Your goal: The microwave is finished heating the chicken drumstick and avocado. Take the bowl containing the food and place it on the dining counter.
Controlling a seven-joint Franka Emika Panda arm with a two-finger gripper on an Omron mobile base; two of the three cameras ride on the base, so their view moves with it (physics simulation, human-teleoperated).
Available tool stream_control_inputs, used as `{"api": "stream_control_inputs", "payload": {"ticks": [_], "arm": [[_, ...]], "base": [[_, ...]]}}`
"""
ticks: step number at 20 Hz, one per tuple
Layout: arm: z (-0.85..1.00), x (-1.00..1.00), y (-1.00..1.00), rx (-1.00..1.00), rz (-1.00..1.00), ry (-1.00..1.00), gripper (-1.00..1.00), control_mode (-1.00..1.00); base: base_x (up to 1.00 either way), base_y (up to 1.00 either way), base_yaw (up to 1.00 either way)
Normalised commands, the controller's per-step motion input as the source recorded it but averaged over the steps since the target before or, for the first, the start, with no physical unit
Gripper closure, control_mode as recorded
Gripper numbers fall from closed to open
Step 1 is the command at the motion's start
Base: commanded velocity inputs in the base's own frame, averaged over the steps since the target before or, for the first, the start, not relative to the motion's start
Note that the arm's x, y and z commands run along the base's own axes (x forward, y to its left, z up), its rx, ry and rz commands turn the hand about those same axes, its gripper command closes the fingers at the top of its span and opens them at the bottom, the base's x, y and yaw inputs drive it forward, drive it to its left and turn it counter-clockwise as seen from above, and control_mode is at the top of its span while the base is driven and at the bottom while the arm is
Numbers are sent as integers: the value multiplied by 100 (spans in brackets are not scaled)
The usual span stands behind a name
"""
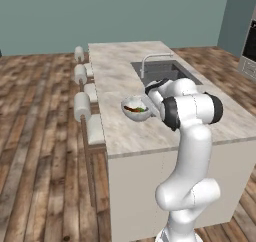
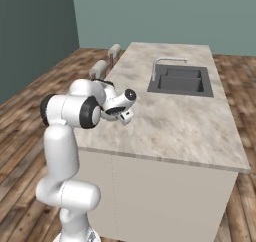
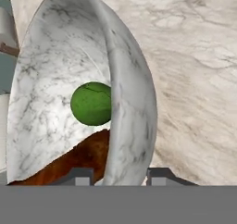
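Hand (image 3: 118,174) clenched on bowl (image 1: 136,108) rim: one finger inside, one outside. Bowl over desk (image 1: 120,81), near stool-side edge; cannot tell if bottom touches top. Avocado (image 3: 91,103) and drumstick (image 3: 76,160) inside.

Risk: thin grip on rim only, bowl could tip or slip, food could roll out. Letting go while bowl hangs in air could make it drop or rock off near edge.

Around: sink (image 1: 165,72) with faucet (image 1: 152,61) just beyond bowl. Stools (image 1: 82,106) along side. Nothing in way.
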Motion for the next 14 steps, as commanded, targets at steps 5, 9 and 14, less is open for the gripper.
{"api": "stream_control_inputs", "payload": {"ticks": [5,9,14], "arm": [[-12,40,1,0,-4,0,100,-100],[-2,34,4,0,-2,0,100,-100],[6,6,0,0,-3,1,-100,-100]], "base": [[0,0,0],[0,0,0],[0,0,0]]}}
